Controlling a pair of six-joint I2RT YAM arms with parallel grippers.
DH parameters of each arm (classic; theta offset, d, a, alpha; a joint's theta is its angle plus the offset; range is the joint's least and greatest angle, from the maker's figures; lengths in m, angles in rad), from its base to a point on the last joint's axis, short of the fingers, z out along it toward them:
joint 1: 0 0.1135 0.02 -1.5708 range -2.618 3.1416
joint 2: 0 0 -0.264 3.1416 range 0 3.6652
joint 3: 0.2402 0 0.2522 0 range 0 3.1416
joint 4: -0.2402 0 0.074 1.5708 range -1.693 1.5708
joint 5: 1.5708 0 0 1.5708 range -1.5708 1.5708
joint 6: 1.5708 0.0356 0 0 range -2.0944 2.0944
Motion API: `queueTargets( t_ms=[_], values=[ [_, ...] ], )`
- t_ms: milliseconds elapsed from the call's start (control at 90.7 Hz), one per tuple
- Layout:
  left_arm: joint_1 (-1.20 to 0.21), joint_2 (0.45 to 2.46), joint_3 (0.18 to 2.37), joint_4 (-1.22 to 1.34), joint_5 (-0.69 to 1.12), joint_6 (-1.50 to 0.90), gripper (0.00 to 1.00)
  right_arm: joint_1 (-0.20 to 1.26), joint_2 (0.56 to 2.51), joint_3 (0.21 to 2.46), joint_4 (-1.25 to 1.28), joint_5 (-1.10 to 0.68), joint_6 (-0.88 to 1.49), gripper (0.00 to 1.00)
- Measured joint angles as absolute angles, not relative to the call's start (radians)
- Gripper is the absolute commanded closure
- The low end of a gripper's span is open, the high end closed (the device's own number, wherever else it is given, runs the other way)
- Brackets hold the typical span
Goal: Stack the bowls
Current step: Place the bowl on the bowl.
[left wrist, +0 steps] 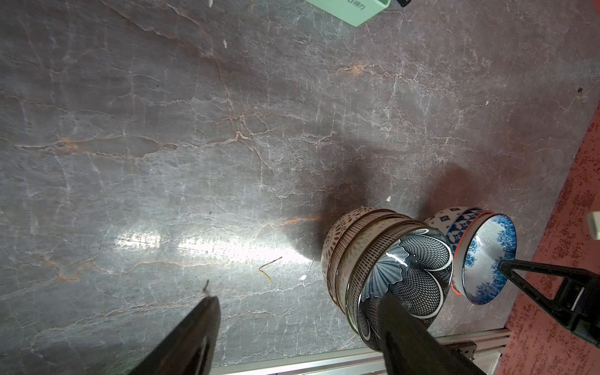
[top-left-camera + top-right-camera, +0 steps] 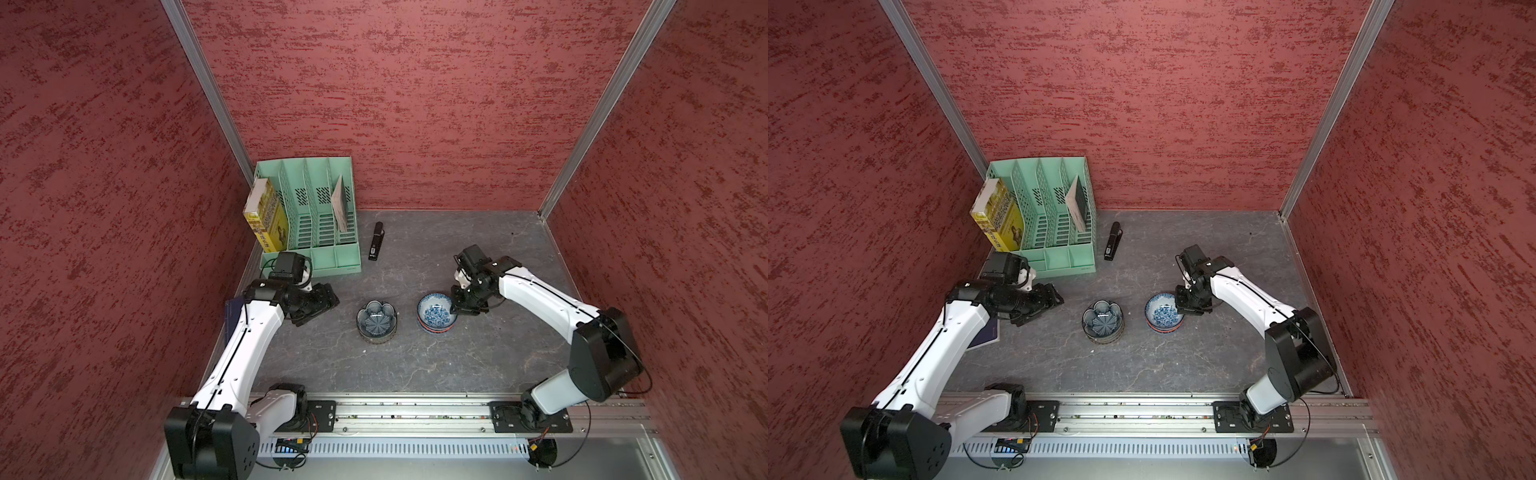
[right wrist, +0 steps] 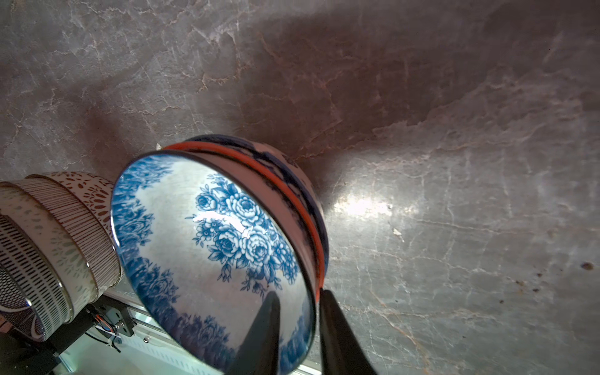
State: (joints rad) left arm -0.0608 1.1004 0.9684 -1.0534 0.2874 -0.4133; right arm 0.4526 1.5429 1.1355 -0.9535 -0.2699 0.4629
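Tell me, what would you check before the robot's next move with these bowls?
1. Blue-and-white rose-painted ceramic bowl nested on the bowls beneath: ok.
2. Right gripper clear of that bowl's rim: not ok, jaws slightly apart astride it.
3. Left gripper empty: ok, open.
4. Dark-blue flower-shaped ceramic bowl seated atop cream-and-striped stack: ok.
5. Single stack: not ok, two stand apart.
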Motion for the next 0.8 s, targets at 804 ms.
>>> queueTargets(
  t_ms=[804],
  values=[
    [-0.061,1.102,0.966,-1.053,0.289,-0.413,0.21,0.450,1.539,1.135,-0.962,-0.274,0.465,0.95]
  ],
)
